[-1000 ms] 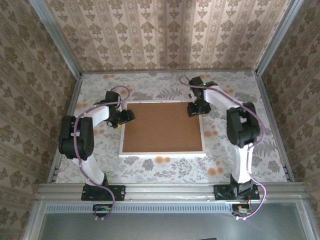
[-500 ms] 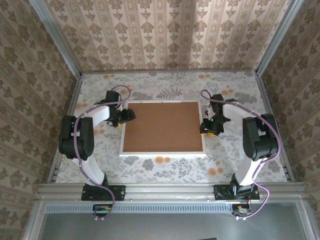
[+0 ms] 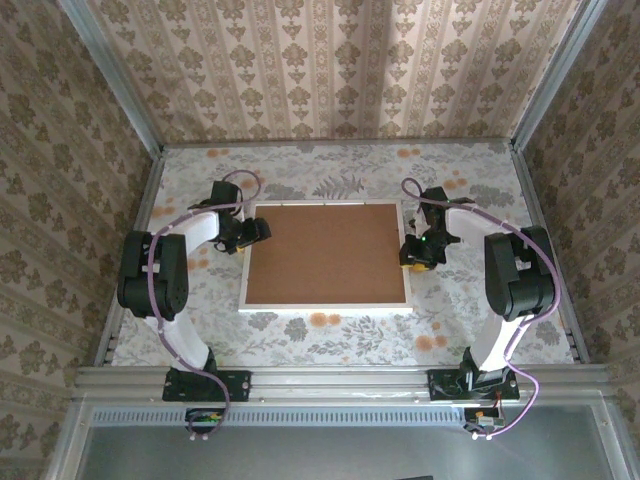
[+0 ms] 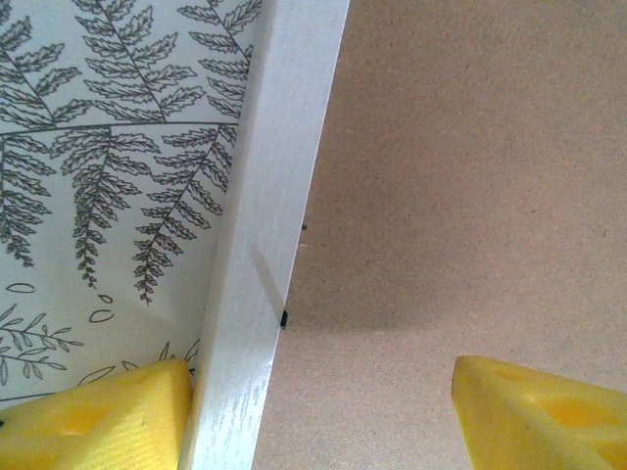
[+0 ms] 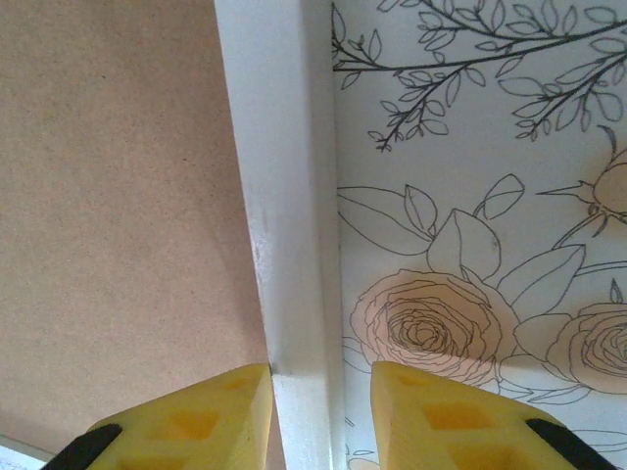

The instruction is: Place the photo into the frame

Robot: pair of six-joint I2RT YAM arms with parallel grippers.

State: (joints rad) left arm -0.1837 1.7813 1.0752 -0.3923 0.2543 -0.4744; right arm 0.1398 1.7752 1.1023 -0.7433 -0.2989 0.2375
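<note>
The white frame (image 3: 325,308) lies flat mid-table with a plain brown board (image 3: 325,252) filling its opening. The photo is hidden. My left gripper (image 3: 258,232) is at the frame's left rail near the far corner. In the left wrist view it (image 4: 318,421) stands open, one yellow finger outside the rail (image 4: 265,245), the other far over the board (image 4: 470,196). My right gripper (image 3: 412,255) straddles the right rail (image 5: 284,196). In the right wrist view it (image 5: 321,416) stands open: the inner finger touches the rail's board side, and a strip of cloth shows before the outer finger.
A floral cloth (image 3: 330,335) covers the table, which is boxed in by patterned walls on three sides. Metal posts (image 3: 110,75) run up the corners. Both arm bases sit on the rail along the near edge (image 3: 330,380).
My right arm swung from the frame's far right corner down to the middle of the right rail, and its jaws narrowed around it. The left arm stayed put.
</note>
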